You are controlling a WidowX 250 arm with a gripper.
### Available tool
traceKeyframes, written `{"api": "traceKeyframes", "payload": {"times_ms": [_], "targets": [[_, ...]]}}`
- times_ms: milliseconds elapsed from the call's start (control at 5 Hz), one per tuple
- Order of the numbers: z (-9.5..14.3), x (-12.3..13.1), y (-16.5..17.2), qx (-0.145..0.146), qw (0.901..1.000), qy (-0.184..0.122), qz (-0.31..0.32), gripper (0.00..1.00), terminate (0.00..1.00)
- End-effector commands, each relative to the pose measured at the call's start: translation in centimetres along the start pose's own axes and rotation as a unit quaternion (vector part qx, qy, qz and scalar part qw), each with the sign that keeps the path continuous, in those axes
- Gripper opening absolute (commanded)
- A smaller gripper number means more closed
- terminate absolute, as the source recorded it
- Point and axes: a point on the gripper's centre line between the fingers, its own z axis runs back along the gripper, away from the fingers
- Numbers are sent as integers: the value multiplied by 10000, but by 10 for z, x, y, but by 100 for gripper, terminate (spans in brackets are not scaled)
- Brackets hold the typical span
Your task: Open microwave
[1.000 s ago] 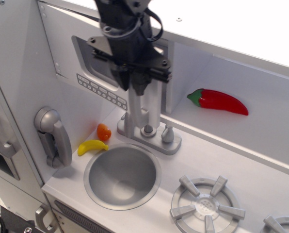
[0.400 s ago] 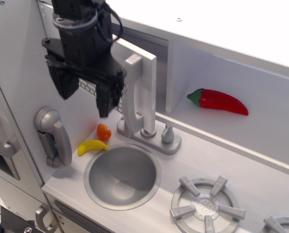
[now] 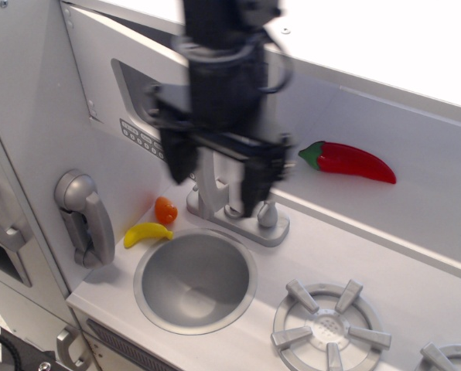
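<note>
The end effector [image 3: 215, 166] has swung from the upper left of the frame to the upper middle, and it is now motion-blurred. Its two dark fingers [image 3: 254, 185] hang spread wide apart with nothing between them, straddling the silver handle [image 3: 210, 182] without clear contact. The microwave [image 3: 130, 100] sits in the upper left; a moment earlier its door stood swung out toward the camera, while now the arm covers the door's free edge, so how far it stands open cannot be told. Part of the window and the row of buttons [image 3: 138, 137] show left of the arm.

The tap [image 3: 246, 220] is partly hidden behind the fingers. The phone [image 3: 83, 216], orange [image 3: 165, 209] and banana [image 3: 146, 233] lie at the left, beside the sink [image 3: 196, 280]. The red pepper [image 3: 348, 161] rests on the shelf at right, well apart from the arm. The burner [image 3: 328, 328] is cut off at the bottom edge.
</note>
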Motion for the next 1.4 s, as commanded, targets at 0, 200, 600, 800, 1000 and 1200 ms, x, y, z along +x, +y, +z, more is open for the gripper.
{"api": "traceKeyframes", "payload": {"times_ms": [0, 200, 600, 800, 1000, 1200], "targets": [[30, 51, -35, -434, 9977, -516, 41, 100, 0], [37, 69, -24, -466, 9965, -664, 201, 100, 0], [44, 89, 28, -431, 9907, -886, 943, 100, 0], [36, 86, 45, -194, 9902, -941, 1010, 100, 0], [24, 82, 70, 94, 9868, -1060, 1222, 100, 0], [15, 68, 86, 352, 9865, -1116, 1147, 100, 0]]}}
